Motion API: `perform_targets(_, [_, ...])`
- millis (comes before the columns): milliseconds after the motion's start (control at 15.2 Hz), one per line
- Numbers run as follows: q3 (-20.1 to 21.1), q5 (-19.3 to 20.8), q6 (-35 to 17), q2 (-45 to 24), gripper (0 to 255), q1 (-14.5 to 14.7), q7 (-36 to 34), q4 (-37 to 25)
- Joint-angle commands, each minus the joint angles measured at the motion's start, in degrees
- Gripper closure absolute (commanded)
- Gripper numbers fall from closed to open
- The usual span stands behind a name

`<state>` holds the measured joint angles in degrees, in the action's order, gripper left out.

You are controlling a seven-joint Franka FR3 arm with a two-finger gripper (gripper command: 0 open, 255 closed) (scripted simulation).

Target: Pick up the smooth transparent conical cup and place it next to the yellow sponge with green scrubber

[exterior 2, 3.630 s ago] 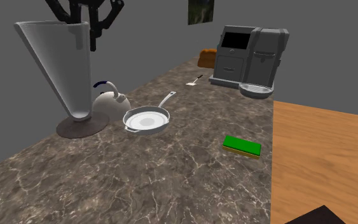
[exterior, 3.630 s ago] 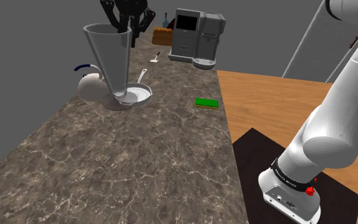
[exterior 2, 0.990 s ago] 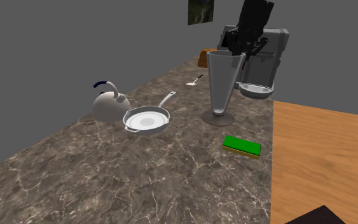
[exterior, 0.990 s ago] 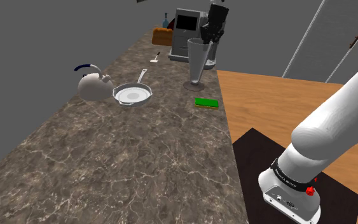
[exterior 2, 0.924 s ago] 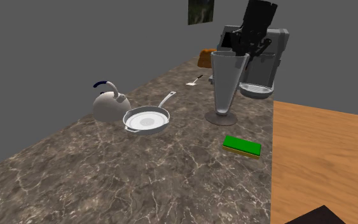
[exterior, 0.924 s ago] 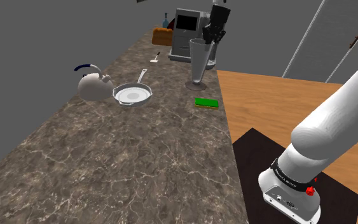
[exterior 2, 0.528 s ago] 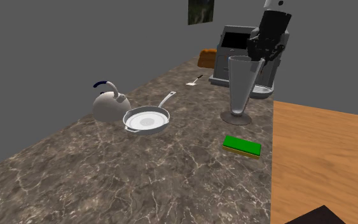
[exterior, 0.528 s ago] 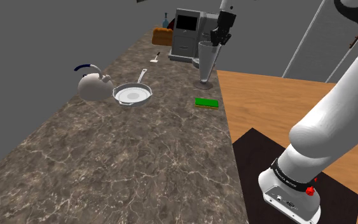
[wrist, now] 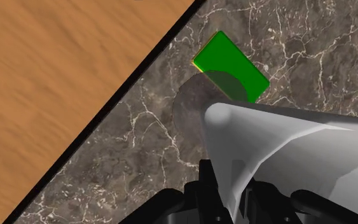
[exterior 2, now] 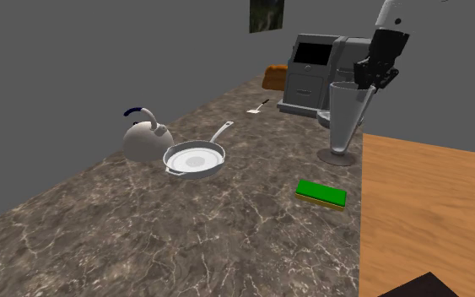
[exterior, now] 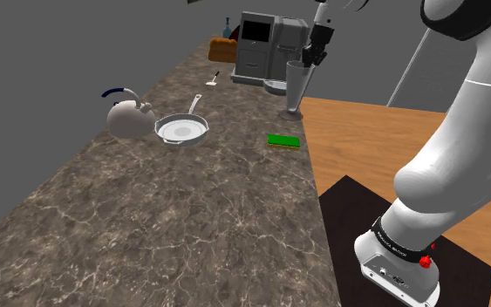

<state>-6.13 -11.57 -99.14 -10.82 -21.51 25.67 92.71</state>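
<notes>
**Cup held upright at the counter's edge**

The gripper (wrist: 230, 188) is gripping the cup (exterior 2: 343, 118) by its rim, its fingers pinching the wall between them. The cup is standing upright at the edge of the stone counter (exterior 2: 185, 228), beside the wooden surface (exterior 2: 429, 219), in front of the coffee machine (exterior 2: 311, 72). The green-topped sponge (exterior 2: 321, 193) is lying near it. Whether its base is touching the counter cannot be told.

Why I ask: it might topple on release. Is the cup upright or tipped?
Upright: the cup stands mouth up, foot down at the counter, the end effector clasping its rim.
</notes>
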Motion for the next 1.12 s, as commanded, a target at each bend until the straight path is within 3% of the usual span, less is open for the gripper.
perform_targets(0, [-0.87, -0.3, 0.48, -2.58, 255, -1.44, 2.32, -2.68])
perform_targets(66, [-1.2, -0.46, 0.72, -3.96, 255, -2.09, 3.25, -4.11])
perform_targets(1056, [-0.93, -1.29, -10.42, -5.89, 255, -1.87, 5.3, 5.29])
